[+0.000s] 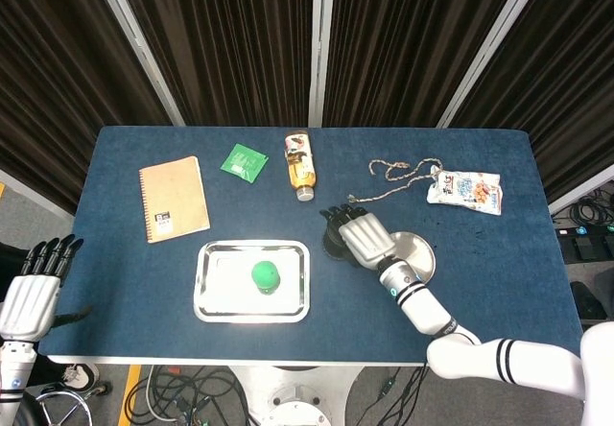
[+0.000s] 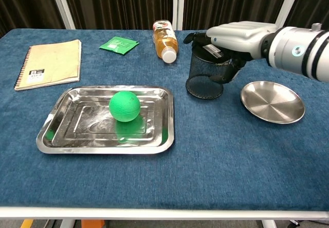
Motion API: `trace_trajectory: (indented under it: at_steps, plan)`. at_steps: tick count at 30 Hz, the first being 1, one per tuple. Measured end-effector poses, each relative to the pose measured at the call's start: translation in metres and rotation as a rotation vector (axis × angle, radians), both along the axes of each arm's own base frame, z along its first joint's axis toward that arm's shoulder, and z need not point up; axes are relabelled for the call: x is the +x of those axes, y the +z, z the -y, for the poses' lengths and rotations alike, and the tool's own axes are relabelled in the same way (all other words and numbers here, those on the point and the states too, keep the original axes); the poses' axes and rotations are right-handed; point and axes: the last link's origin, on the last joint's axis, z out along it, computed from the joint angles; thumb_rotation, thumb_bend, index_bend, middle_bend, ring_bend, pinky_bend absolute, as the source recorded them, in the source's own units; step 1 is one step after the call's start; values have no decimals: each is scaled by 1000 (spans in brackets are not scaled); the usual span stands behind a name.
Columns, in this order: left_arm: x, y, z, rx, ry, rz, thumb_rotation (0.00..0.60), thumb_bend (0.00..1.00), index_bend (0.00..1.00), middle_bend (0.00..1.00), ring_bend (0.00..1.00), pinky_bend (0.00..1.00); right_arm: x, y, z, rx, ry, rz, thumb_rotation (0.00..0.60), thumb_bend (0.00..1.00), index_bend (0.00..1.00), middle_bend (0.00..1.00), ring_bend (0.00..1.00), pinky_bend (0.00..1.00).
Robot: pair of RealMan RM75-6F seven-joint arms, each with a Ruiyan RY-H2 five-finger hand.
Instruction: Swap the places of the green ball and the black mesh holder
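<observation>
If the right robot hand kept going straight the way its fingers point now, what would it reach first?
Probably the bottle: the right robot hand, gripping the black mesh holder, points up-left toward it in the head view. The tray lies off that line. Depth is uncertain.

Robot test bench in a curtained lab studio

A blue-clothed table [image 1: 537, 311] stands before black curtains [image 1: 230, 42] on white poles, with loose cables [image 1: 177, 388] on the grey floor beneath.
</observation>
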Motion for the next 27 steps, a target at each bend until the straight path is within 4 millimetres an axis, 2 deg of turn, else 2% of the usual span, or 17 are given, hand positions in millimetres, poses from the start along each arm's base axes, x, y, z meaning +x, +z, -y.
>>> trace_trajectory:
  at_steps: [5,7,9,12,22,27]
  plan:
    - [-4,-1,0,-10,9,-4,600,0,45,33,0,50,0,-7,2,9,2,-9,600,419,0,179,133,259]
    - [-5,-2,0,-10,11,-4,600,0,45,33,0,50,0,-7,1,9,6,-11,600,360,0,131,84,230]
    - [-5,-1,1,-9,12,-2,600,0,46,33,0,50,1,-7,1,10,7,-6,600,273,0,65,17,160]
    - [-5,-2,1,-10,11,-3,600,0,46,33,0,50,2,-7,1,13,9,6,600,211,0,8,0,65]
    - [0,0,-2,-9,-3,-7,600,0,46,33,0,50,-1,2,-2,15,1,32,600,158,0,0,0,37]
    - [8,2,-7,-19,-43,-19,600,0,52,33,0,54,-3,27,-4,-21,4,72,600,176,0,0,0,24]
